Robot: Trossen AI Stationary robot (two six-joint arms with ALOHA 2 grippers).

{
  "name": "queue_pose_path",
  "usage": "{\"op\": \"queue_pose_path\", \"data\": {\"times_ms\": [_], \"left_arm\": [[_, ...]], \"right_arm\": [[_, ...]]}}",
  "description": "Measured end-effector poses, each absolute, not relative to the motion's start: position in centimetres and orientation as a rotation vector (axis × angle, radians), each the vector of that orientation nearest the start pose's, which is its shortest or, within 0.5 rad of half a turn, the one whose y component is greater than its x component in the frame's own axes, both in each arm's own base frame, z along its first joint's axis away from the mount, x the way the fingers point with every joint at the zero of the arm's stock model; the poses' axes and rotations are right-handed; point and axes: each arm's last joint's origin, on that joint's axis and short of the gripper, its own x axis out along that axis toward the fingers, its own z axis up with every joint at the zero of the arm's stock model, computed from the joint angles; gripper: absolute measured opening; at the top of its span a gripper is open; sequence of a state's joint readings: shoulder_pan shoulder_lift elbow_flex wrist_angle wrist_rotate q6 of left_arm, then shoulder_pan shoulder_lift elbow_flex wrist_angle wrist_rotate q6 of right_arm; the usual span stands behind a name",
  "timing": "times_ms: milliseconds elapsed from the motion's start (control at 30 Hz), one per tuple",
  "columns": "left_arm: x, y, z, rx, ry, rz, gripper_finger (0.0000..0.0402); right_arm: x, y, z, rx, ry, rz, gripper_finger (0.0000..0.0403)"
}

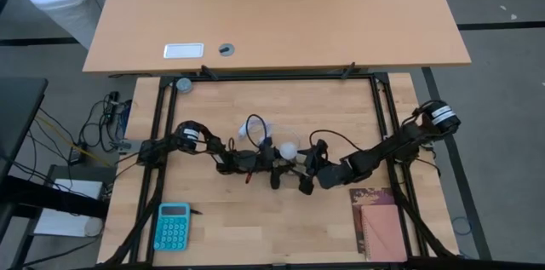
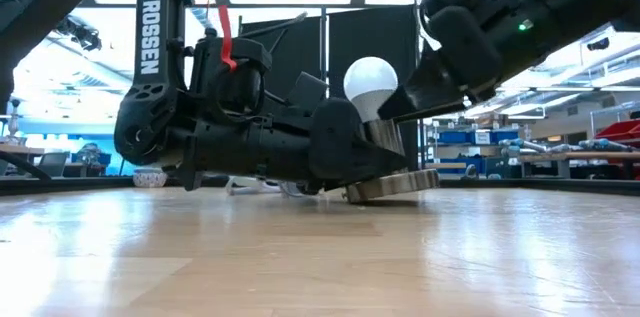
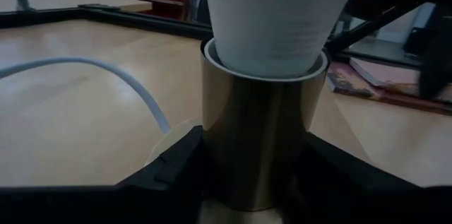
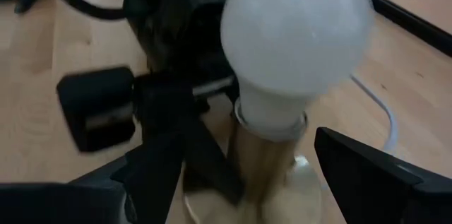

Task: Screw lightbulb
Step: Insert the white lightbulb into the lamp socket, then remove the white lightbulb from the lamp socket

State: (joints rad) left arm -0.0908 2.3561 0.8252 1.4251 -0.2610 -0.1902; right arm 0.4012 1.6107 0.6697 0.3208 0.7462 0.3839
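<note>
The white lightbulb (image 2: 371, 81) stands with its narrow end in a brass socket tube (image 3: 254, 132), near the middle of the table (image 1: 255, 219). The socket's flat base disc (image 2: 395, 185) is tilted, with its low edge at the table. My left gripper (image 1: 274, 162) comes in level from the table's left and is shut on the socket tube. My right gripper (image 1: 310, 166) hangs open just to the right of the bulb (image 4: 296, 33), slanting down toward it. Its fingers (image 4: 374, 174) stand to either side of the bulb and touch nothing. My left gripper pinches the socket's brass tube (image 3: 212, 146) between its two fingers (image 3: 176, 167), low on the tube and just above the base disc. The fingers come in level from the table's left. The socket tilts in the hold, with the bulb's neck (image 3: 268, 33) sticking out of its top.
A white cable (image 1: 254, 125) loops from the socket toward the far side. A teal calculator (image 1: 173, 226) lies near the front left and a reddish book (image 1: 379, 219) at the front right. Black frame rails (image 1: 272, 75) border the table.
</note>
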Motion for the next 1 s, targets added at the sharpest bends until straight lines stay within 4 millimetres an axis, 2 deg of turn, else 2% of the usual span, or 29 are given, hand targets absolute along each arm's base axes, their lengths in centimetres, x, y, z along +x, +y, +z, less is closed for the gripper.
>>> {"op": "queue_pose_path", "data": {"times_ms": [400,567,833,1000], "left_arm": [[34.2,-0.9,3.4,-0.188,0.076,0.181,0.0198],[33.8,-0.4,3.6,-0.204,0.085,0.158,0.0198],[32.0,0.6,3.8,-0.205,0.120,0.182,0.0198],[31.9,0.7,3.9,-0.202,0.120,0.158,0.0198]], "right_arm": [[26.2,10.6,14.9,0.037,0.503,-0.510,0.0317],[26.0,10.9,14.9,0.023,0.482,-0.539,0.0317],[25.6,10.9,14.6,0.009,0.489,-0.575,0.0317],[25.6,10.9,14.6,0.023,0.487,-0.570,0.0314]]}}
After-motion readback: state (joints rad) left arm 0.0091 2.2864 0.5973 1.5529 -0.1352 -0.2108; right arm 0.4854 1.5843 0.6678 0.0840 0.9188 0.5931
